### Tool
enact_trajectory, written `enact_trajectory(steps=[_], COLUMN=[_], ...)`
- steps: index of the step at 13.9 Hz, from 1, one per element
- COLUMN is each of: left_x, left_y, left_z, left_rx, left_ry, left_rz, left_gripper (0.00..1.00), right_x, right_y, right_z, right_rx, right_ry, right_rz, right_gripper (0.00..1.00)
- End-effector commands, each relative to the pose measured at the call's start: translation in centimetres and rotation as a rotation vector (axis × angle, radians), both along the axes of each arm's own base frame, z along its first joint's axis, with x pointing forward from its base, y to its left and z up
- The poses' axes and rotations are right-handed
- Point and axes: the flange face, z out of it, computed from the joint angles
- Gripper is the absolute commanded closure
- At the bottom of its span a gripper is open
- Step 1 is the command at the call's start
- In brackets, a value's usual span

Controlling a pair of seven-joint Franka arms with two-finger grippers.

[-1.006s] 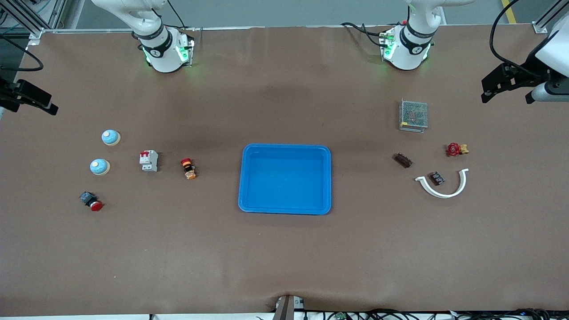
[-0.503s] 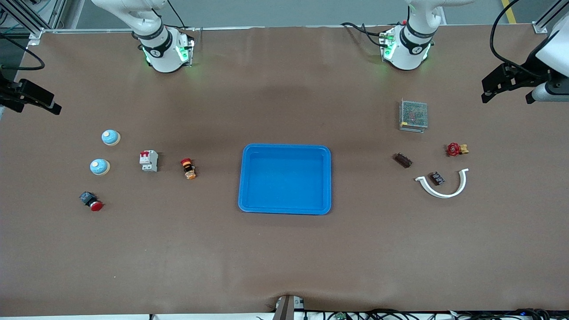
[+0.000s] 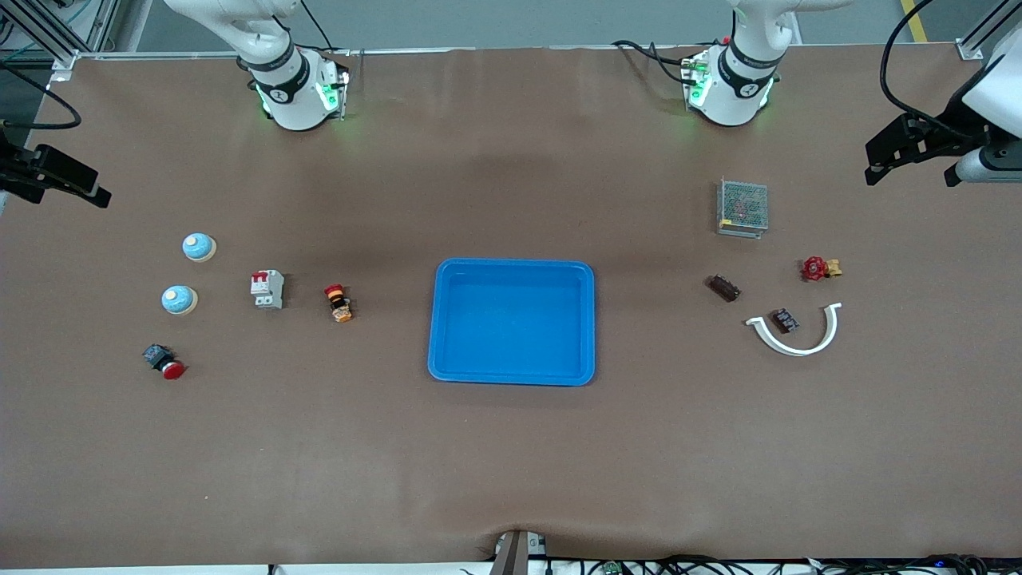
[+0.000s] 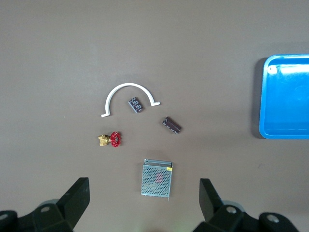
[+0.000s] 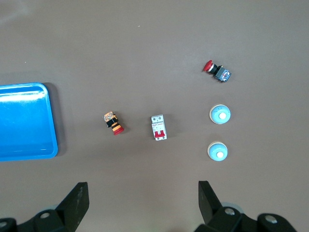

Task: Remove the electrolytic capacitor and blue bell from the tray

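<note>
A brown worktop [image 3: 511, 479] is seen from above, with two robot arms based along its top edge.

At the right arm's end, the right end effector [image 3: 60, 180] hangs over the worktop's edge. Its fingers are spread wide and hold nothing. In the last second it has drifted slightly inward, and nothing on the worktop has moved.

Closest to this end effector sit two blue bells, the farther blue bell [image 3: 199, 247] and the nearer blue bell [image 3: 179, 299]. A red push button [image 3: 164, 362] lies past them toward the camera. A white circuit breaker [image 3: 267, 288] and a small orange switch [image 3: 338, 303] follow toward the middle.

At the centre, well apart from both end effectors, lies the tray [image 3: 436, 319]. It is bright blue and it is empty.

Toward the left arm's end lies a brown cylinder, probably the electrolytic capacitor [image 3: 722, 287]. It rests on the worktop between the tray and the left end effector [image 3: 910, 152]. Around it are a grey mesh box [image 3: 742, 207], a red valve [image 3: 817, 268] and a white curved strip [image 3: 798, 339] with a small dark component [image 3: 784, 321] inside its arc. The left end effector hangs over that end of the worktop, also wide open and empty.

With the tray bare and both arms drawn back to the ends of the worktop, the removal looks finished.
</note>
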Motion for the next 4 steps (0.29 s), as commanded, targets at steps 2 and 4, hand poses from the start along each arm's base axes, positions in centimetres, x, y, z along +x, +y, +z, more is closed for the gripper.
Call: enact_trajectory(steps=[2, 4], left_x=[0.1, 0.04], left_y=[0.03, 0.03], left_z=[0.43, 0.51], left_rx=[-0.027, -0.027], left_ry=[0.002, 0.0], left_rz=[0.011, 0.01], left_gripper=[0.0, 0.0], right_x=[0.07, 0.19], right_y=[-0.1, 0.14], right_z=[0.43, 0.64], right_rx=[0.022, 0.015], right_ry=[-0.031, -0.048], right_rz=[-0.007, 0.002], right_gripper=[0.0, 0.0])
